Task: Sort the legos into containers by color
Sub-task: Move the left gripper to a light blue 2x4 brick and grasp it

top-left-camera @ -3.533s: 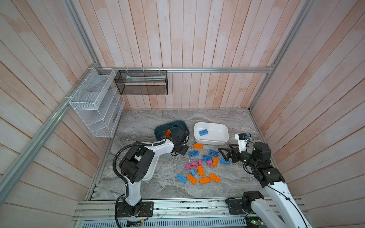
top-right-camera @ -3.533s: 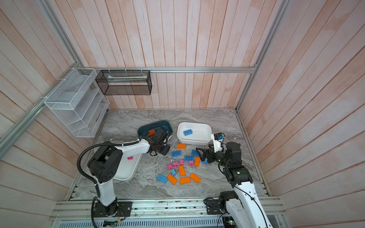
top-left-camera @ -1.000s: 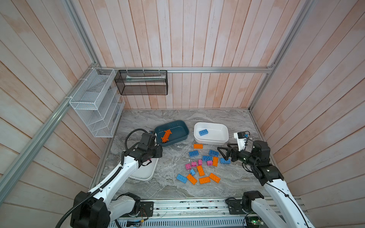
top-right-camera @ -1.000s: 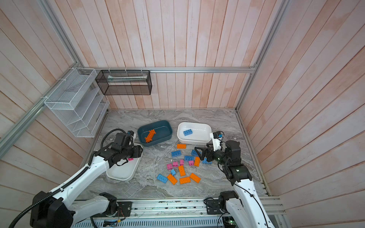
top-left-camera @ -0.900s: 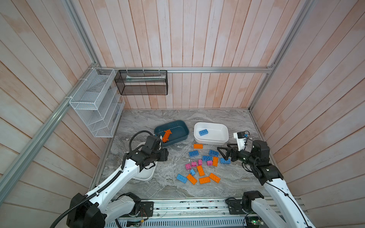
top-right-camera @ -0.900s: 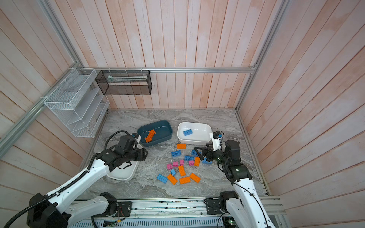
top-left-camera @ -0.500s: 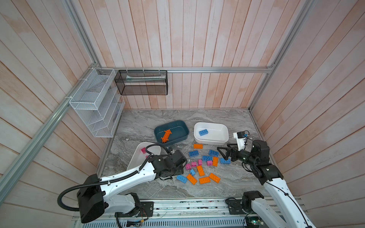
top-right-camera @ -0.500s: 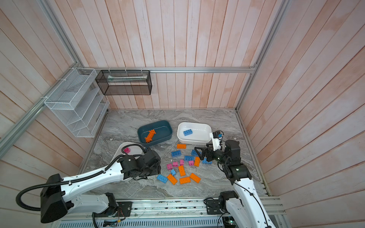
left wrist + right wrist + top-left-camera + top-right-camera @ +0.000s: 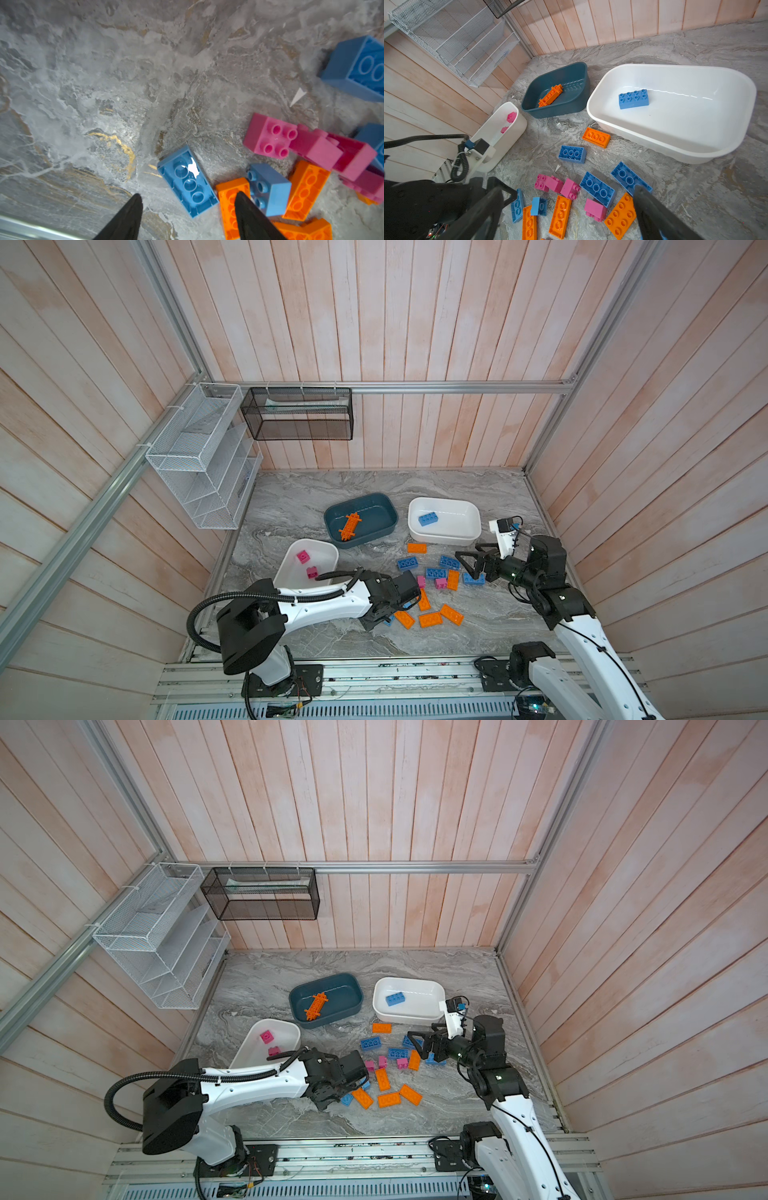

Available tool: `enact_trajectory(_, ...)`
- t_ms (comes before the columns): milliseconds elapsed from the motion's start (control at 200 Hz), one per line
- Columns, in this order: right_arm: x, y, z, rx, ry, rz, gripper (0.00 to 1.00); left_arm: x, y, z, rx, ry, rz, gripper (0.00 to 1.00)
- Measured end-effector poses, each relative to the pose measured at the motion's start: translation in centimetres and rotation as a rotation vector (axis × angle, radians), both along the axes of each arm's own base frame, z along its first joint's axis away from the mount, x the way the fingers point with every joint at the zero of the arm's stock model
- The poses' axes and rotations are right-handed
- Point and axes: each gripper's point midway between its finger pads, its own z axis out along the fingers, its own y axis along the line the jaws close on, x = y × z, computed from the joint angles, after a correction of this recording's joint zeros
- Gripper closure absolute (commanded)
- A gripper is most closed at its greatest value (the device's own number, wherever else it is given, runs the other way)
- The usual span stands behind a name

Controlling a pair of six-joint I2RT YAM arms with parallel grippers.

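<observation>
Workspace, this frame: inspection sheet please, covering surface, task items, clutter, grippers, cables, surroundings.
Surface: grey marble tabletop.
Job's things: teal tub holds spiky orange piece; far white tub, one blue brick; near white tub, two pink bricks; loose bricks unsorted.
Clutter: small white scrap.
Grippers: left gripper open over loose bricks; right gripper open, empty.
Cables: black hose along left arm.
Surroundings: plank walls, white mesh rack, black mesh basket.

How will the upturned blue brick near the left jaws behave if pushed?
Blue brick looks like hollow hard plastic: probably light, stiff. Lying flat on the table, it should slide, not roll. The orange brick beside it may get nudged.
</observation>
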Motion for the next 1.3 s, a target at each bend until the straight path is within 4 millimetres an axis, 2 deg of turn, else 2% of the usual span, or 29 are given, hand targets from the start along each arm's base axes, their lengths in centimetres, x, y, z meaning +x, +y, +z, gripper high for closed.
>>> enact_trajectory(225,-0.7,0.6,-1.0,0.023,0.055,0.040,0.02,0.3,-0.7,-1.6,-0.015,0.014,0.100,0.29)
enact_trajectory(440,-1.6,1.1,-3.2,0.012,0.170,0.066,0.03,0.6,-1.1,-2.4,-0.032,0.028,0.144,0.29)
enact_trajectory(650,-2.7,1.9,-4.0,-0.001,0.222,0.099,0.03,0.4,-1.0,-3.0,-0.027,0.040,0.166,0.40)
enact_trajectory(750,-3.1,2.2,-3.9,-0.002,0.240,0.110,0.03,0.2,-0.7,-3.1,-0.013,0.050,0.168,0.50)
enact_trajectory(915,-3.2,2.3,-3.7,-0.006,0.259,0.113,0.03,-0.1,-0.6,-3.3,0.010,0.072,0.154,0.53)
enact_trajectory(1140,-3.5,2.2,-3.8,-0.009,0.280,0.113,0.03,-0.3,-0.3,-3.4,0.052,0.096,0.118,0.70)
enact_trajectory(1300,-3.5,2.2,-3.8,-0.009,0.281,0.113,0.03,-0.3,-0.1,-3.3,0.067,0.100,0.095,0.72)
